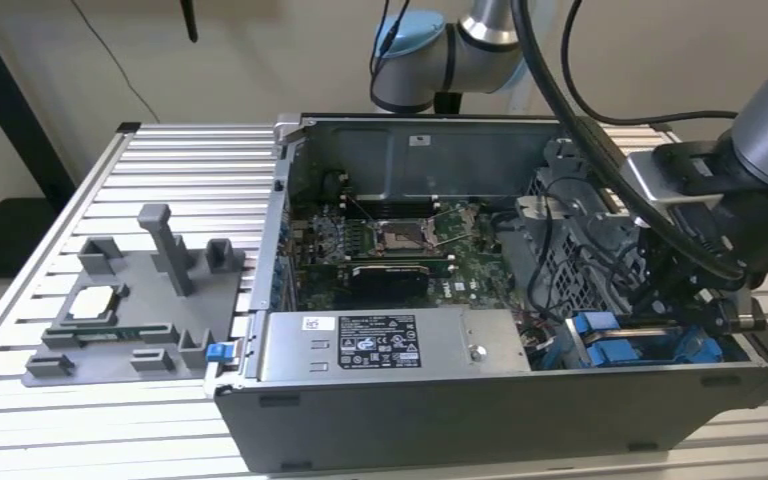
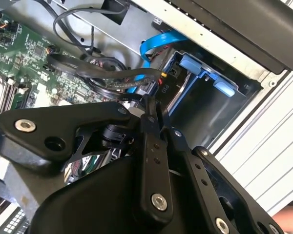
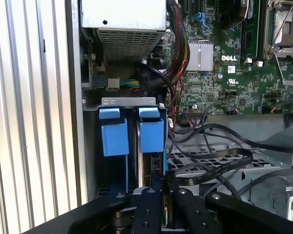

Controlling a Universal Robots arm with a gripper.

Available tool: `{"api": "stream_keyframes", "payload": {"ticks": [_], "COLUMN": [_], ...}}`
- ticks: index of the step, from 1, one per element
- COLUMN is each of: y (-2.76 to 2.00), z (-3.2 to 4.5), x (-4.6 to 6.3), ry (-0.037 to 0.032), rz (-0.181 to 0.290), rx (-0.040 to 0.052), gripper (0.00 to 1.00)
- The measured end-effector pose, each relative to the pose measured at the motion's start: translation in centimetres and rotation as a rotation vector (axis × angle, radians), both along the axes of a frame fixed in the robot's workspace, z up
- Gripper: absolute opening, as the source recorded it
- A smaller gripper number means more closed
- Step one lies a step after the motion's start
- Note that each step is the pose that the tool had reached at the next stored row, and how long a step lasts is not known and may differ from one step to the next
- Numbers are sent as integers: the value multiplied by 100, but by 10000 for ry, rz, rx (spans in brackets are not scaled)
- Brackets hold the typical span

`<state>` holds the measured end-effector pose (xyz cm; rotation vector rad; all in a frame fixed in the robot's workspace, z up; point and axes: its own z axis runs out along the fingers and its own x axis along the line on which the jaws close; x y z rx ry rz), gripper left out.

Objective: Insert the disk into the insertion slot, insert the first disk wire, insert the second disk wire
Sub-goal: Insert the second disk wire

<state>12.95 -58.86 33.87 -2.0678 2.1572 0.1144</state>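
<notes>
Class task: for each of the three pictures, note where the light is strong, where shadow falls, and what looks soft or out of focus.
Exterior view: even room light, the computer case dark along its front wall. Second wrist view: bright glare on the ribbed table, the black pincer close and soft. First wrist view: blue tabs well lit, the bay beneath them in shadow, the circuit board sharp.

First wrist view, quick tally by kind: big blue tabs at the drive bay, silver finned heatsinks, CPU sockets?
Blue tabs: 2
Silver finned heatsink: 1
CPU socket: 1
Total: 4
</notes>
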Motion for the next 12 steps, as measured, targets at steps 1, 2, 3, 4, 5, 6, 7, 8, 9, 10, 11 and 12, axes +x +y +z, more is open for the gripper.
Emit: {"api": "stream_keyframes", "payload": {"ticks": [1, 2, 3, 4, 5, 6, 7, 8, 9, 10, 11, 12], "y": [0, 0, 0, 0, 0, 0, 1, 0, 0, 0, 0, 0], "z": [-13, -29, -40, -45, -47, -49, -45, -19, 28, 60, 85, 109], "x": [0, 0, 0, 0, 0, 0, 0, 0, 0, 0, 0, 0], "ry": [-7, -15, -21, -23, -24, -25, -26, -22, -20, -19, -18, -18], "rz": [0, 1, 0, 0, 0, 0, 0, 1, 1, 1, 0, 0], "rx": [-3, -9, -16, -13, -9, 9, 41, 45, 23, 22, 25, 19], "gripper": [0, 0, 0, 0, 0, 0, 100, 100, 100, 100, 100, 100]}}
